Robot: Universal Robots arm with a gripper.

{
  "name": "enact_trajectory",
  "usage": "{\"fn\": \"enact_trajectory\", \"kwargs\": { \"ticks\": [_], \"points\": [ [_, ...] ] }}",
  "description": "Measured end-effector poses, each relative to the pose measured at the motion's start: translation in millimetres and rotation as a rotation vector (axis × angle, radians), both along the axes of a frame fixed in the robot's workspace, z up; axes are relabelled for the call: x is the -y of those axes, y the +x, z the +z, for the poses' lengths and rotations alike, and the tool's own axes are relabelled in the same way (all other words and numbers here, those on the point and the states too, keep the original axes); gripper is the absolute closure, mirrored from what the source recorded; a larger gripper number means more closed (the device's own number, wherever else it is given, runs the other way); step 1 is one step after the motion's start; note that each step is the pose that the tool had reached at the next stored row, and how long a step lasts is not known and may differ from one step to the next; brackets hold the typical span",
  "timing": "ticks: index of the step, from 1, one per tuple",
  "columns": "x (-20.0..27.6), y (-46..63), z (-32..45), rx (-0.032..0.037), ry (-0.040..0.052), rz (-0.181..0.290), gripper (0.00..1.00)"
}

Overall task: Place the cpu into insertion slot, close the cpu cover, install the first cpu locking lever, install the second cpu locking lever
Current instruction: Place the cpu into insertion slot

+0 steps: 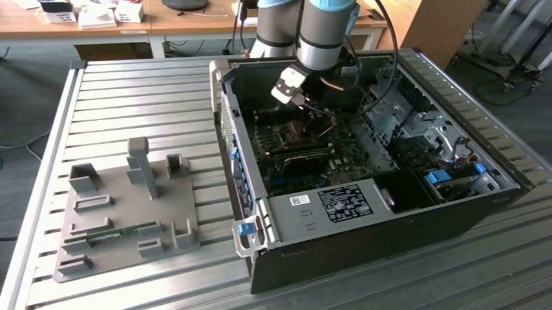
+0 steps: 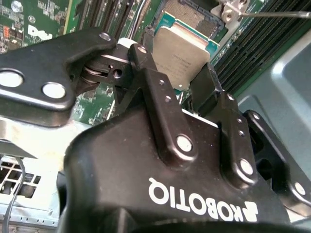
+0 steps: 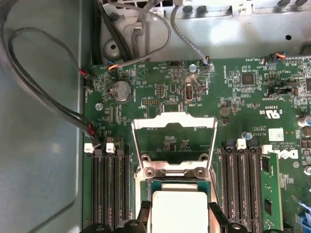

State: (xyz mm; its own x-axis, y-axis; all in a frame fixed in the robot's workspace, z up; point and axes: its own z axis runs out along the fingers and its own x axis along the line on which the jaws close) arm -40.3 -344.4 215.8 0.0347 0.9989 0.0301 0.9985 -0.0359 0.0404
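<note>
- The hand is clenched on the cpu, one black finger against each of two opposite edges. In the first wrist view the same hold shows, with the cpu between the fingers.
- The cpu sits just at the insertion slot, whose pin field is partly uncovered beyond it. It looks not yet seated.
- The cpu cover is swung open, away from the slot, over the green board.
- In the exterior view the hand reaches down into the open computer case, which lies on the slatted bench.
- Handling, as a judgement: the cpu is light, stiff and flat, with a smooth metal face that could slip. The edges are the right place to hold it. The slot's fine pins look fragile, so it should go down level.
- Writing: white lettering marks the hand's body, fine print covers the cpu's face and the board, and a white label sits on the case.
</note>
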Motion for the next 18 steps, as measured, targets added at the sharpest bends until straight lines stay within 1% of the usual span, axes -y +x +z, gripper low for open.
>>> {"fn": "enact_trajectory", "kwargs": {
  "ticks": [3, 9, 15, 18],
  "points": [
    [-0.4, -2.7, -1.8, 0.0, 0.0, 0.0, 0.46],
    [-0.4, -3.0, -4.7, 0.0, -0.0002, 0.015, 0.46],
    [-0.4, -5.2, -6.3, 0.0001, 0.0002, 0.019, 0.46],
    [-0.5, -5.2, -7.8, 0.0, 0.0005, 0.039, 0.46]
  ]
}}
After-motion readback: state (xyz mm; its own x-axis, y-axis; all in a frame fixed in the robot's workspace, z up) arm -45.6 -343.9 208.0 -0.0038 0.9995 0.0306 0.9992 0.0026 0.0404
